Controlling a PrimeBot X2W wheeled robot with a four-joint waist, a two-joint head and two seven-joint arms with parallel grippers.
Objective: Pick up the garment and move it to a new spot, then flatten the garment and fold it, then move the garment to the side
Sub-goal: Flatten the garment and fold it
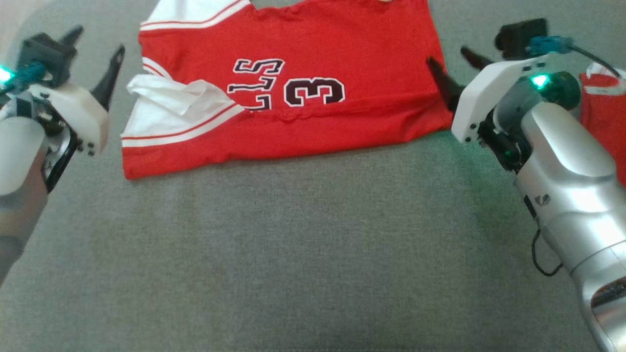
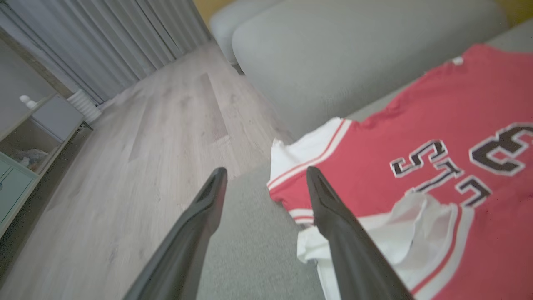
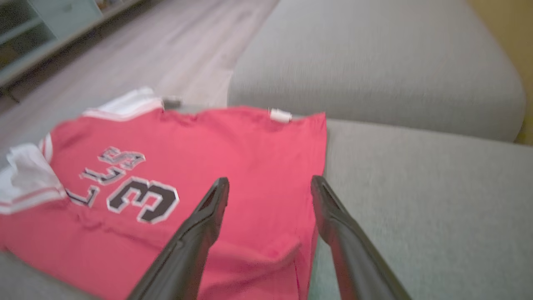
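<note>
1. The grey sofa [image 1: 303, 254] takes up most of the frame.
2. The red shirt [image 1: 303, 127] has white sleeves and a big 3. It lies on the sofa at the top middle of the frame. One white sleeve is bunched up on its left side.
3. The right tool [image 1: 447, 55] is at the upper right. Its fingers are spread apart and hold nothing, right at the shirt's right edge.
4. The left tool [image 1: 98, 41] is at the upper left. It is spread apart too, empty, just beside the white sleeve.
5. Another red cloth [image 1: 604, 107] peeks in at the right edge.
</note>
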